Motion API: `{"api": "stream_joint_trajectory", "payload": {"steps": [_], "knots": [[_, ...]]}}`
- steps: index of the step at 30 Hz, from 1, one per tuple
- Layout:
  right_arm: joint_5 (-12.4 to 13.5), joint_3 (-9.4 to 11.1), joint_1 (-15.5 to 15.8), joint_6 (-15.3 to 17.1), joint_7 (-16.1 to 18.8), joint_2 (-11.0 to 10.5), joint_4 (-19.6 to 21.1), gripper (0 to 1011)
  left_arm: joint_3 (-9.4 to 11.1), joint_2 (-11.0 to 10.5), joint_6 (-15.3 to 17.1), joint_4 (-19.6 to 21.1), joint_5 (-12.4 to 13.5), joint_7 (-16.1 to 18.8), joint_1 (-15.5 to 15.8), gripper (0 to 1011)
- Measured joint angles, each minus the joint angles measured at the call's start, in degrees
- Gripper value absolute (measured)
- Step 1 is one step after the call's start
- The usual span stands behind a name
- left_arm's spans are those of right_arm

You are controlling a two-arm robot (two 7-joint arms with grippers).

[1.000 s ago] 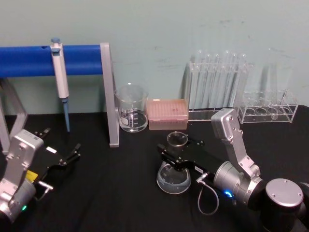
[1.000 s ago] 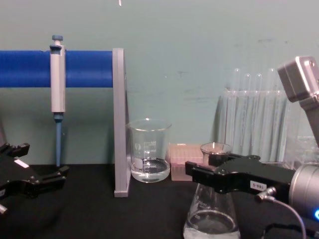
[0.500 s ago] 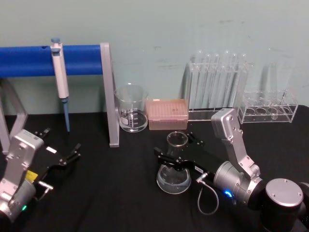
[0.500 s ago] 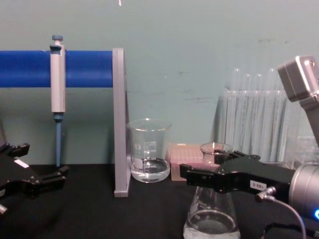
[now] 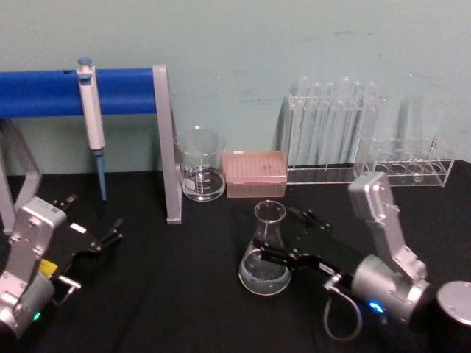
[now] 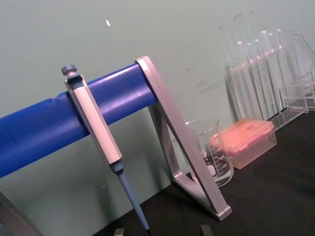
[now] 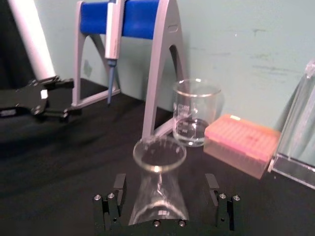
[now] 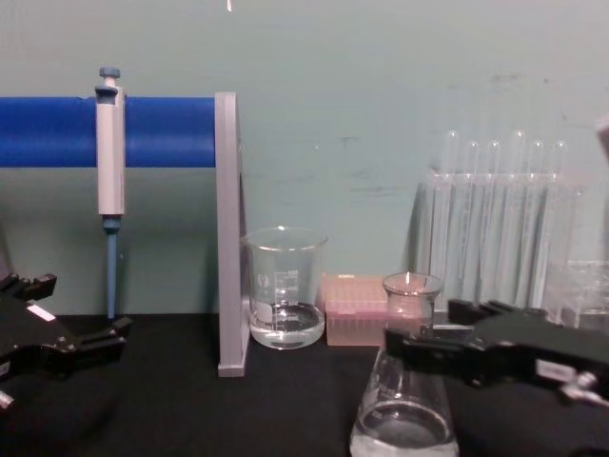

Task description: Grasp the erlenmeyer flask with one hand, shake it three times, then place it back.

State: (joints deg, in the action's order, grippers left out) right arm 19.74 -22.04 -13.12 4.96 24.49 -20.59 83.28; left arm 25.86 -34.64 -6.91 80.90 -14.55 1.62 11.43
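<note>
Spread wide, the jaws of the right gripper [image 5: 288, 235] stand on either side of the erlenmeyer flask [image 5: 266, 254] without touching its glass, gripping nothing. That flask sits upright on the black table [image 5: 184, 294] with a little clear liquid in its base, in front of the pink tip box [image 5: 255, 173] and the glass beaker [image 5: 200, 164]. Well to the left, below the blue pipette stand [image 5: 73, 92], the left gripper [image 5: 94, 229] hangs still above the table with its jaws apart and empty.
</note>
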Motion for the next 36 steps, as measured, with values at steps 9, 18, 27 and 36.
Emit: {"api": "stream_joint_trajectory", "payload": {"steps": [9,18,27,36], "knots": [[2.8,1.11,3.14,0.57,2.29,-4.59,4.08,1000,0.0,0.0,0.0,0.0,0.0,0.0,0.0,1001],[2.97,2.71,4.17,-0.79,-1.18,-5.06,5.33,1000,0.0,0.0,0.0,0.0,0.0,0.0,0.0,1001],[0.23,6.14,4.86,-0.82,-8.56,-3.13,5.28,1000,0.0,0.0,0.0,0.0,0.0,0.0,0.0,1001],[-2.35,8.52,4.87,-1.39,-15.16,1.14,3.25,1000,0.0,0.0,0.0,0.0,0.0,0.0,0.0,1001]]}}
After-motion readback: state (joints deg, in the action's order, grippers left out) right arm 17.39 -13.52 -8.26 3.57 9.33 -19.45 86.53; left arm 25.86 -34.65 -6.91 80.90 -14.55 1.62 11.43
